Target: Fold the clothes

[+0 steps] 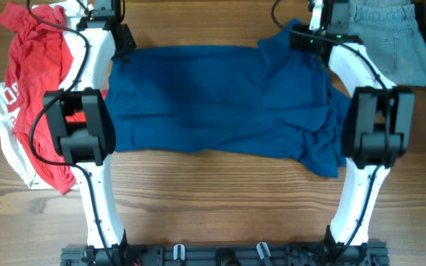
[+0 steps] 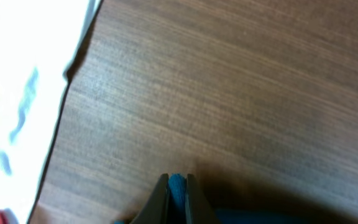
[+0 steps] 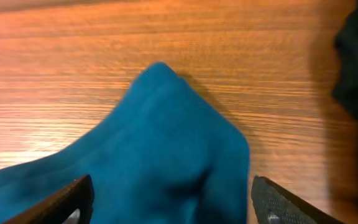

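Red fabric with white print, a crumpled shirt (image 1: pixel 32 66), lies heaped along the left edge of the wooden table (image 1: pixel 213 192), reaching up into its far left corner, with a white layer showing beneath it. Just beside it, the left gripper (image 1: pixel 120 41) sits at the far left corner of the dark blue shirt (image 1: pixel 213 96). The left wrist view shows its fingers (image 2: pixel 160 199) clenched together on a thin fold of that blue cloth, low over bare wood. The dark blue shirt is spread wide across the middle of the table between the two arms, nearer the far edge than the near one. Its left half lies fairly flat, and its right half is rumpled into folds, with a bunched corner sagging toward the near edge beside the right arm. At the shirt's far right corner the right gripper (image 1: pixel 310 35) hangs with its jaws released and standing wide. In the right wrist view a raised peak of blue fabric sits between the two fingers (image 3: pixel 67 196), which are apart from it on either side. Light blue denim jeans (image 1: pixel 390 37) lie in the far right corner of the table.
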